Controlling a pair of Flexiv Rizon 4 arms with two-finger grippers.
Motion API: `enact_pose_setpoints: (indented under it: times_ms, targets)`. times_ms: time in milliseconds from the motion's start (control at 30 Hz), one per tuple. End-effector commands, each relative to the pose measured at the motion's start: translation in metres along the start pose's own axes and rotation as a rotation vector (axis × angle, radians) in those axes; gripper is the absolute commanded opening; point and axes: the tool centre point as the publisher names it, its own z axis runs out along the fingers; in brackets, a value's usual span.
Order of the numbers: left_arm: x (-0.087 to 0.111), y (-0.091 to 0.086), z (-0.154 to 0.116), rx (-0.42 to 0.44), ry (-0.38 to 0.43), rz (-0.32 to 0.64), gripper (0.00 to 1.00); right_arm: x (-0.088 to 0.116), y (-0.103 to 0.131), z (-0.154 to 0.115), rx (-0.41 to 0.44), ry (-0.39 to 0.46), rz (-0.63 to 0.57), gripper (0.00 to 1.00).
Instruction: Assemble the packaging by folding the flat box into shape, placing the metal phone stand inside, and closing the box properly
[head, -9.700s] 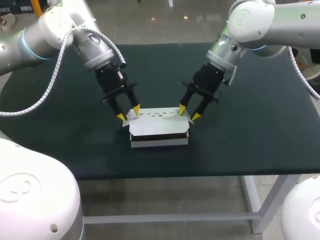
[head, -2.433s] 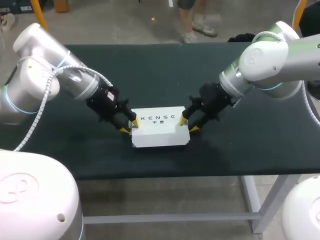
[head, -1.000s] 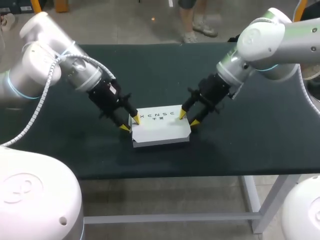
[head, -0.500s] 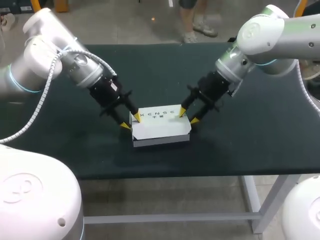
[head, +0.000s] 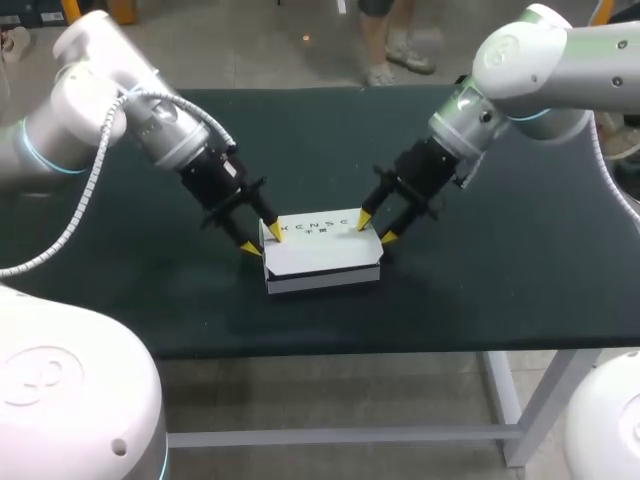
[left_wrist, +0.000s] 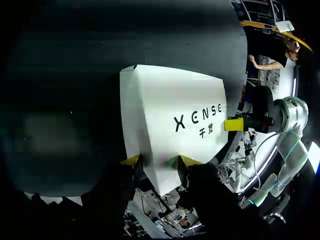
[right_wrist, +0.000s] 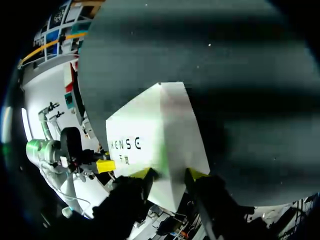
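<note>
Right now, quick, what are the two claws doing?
Left claw: open, tips astride one end of the white box.
Right claw: open, astride its other end.

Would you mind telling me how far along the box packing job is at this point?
Done: the white cardboard box stands folded into shape with its printed lid nearly down but not closed. The metal phone stand is not visible, so presumably inside. In hand: the left claw and right claw, both open, straddle the box's two ends. Left: probably only pressing the lid fully shut and withdrawing.
</note>
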Motion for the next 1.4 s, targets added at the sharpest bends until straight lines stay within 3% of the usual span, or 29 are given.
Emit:
enact_pose_setpoints:
  times_ms: [33,1400]
  targets:
    - [0.006,-0.004,0.0,-0.019,-0.007,-0.006,0.48,0.006,0.003,0.0,0.017,-0.004,0.003,0.47]
    - [0.014,-0.009,-0.007,-0.175,0.018,-0.107,0.47,0.018,0.002,-0.013,0.101,0.013,0.075,0.45]
